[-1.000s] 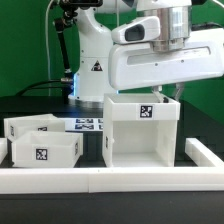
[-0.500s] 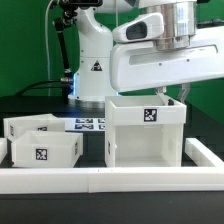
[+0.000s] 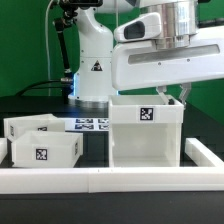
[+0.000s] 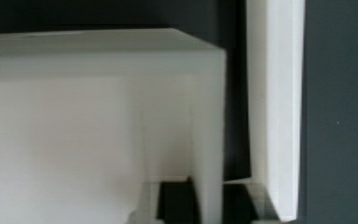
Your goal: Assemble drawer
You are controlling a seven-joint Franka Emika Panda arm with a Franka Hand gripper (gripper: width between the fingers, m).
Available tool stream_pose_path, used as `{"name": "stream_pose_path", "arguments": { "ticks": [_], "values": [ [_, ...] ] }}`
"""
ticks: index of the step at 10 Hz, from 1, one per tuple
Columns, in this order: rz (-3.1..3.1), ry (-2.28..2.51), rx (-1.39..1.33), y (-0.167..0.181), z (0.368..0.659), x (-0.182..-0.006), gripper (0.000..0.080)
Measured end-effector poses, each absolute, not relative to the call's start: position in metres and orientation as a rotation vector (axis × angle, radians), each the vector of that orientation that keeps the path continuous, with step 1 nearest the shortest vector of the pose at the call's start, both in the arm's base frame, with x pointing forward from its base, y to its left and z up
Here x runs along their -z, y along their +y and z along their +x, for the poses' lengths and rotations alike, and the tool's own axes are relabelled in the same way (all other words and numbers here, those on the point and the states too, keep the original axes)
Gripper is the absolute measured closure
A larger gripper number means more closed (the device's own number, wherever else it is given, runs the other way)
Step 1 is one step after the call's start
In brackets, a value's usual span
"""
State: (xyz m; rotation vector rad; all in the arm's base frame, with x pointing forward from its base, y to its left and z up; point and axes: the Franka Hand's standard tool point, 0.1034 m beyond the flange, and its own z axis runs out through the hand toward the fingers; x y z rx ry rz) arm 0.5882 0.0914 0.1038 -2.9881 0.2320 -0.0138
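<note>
Glossy white rounded shells cover the arm (image 3: 160, 62) — a silver wrist cylinder (image 3: 176, 18), a black triangle sticker (image 3: 97, 68), black cables (image 3: 62, 30), a dark-tipped gripper (image 4: 210, 197).

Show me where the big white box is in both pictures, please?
Exterior view: the drawer casing stands in the middle and toward the exterior view's right, beside the small trays.
Wrist view: the drawer casing is seen very close up and fills much of the picture with plain white surfaces.
Shared landmark: the gripper, right at the casing's upper edge in both views.
</note>
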Motion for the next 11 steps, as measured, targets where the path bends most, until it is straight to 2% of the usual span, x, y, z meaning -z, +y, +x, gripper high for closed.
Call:
{"name": "stream_pose_path", "arguments": {
  "ticks": [6, 11],
  "values": [
    [-2.763, 1.076, 0.039, 0.099, 0.589, -0.100, 0.0755],
    [-2.574, 1.414, 0.005, 0.096, 0.595, -0.104, 0.0755]
  ]
}}
